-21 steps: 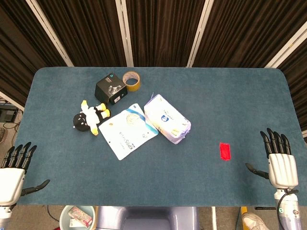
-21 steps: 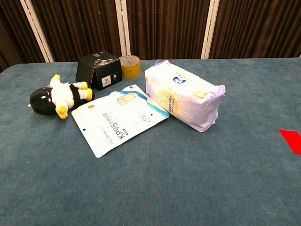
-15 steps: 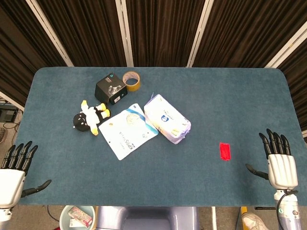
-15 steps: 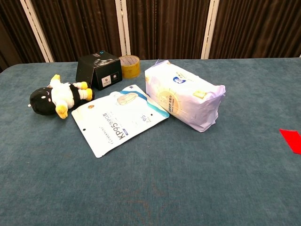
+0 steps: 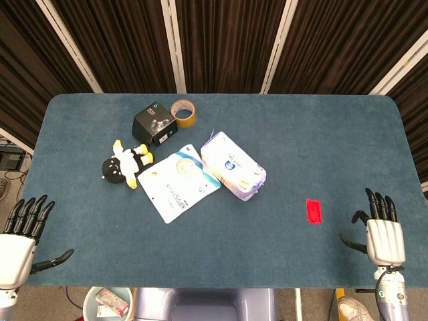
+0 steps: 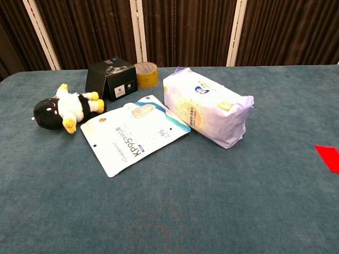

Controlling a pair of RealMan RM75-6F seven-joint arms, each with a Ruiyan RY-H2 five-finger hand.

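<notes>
1. Left hand: spread, holding nothing, parked off the near left corner of the blue felt-covered worktop; nearest thing the black-and-white plush penguin with yellow feet, yet well apart from it.
2. Right hand: fingers apart and pointing away, empty, at the near right edge; nearest thing the small red rectangular marker, lying flat on the worktop, near but not touched.
3. Neither hand visible in the chest view.
4. Likely risk: a long reach from the left corner toward the cluster, where the penguin lies just beside the flat white mask pouch with blue print; easy to nudge one while closing on the other.
5. Likely risk: the pouch lying flat on felt, with an edge tucked against the soft white-and-lilac tissue pack; hard to get fingers under, apt to slide or drag the pack.
6. Likely risk: the roll of brown packing tape, touching or nearly touching the black cardboard box; prone to sliding if bumped.
7. Count: one penguin, one pouch, one tissue pack, one box, one tape roll, one red marker; two hands.
</notes>
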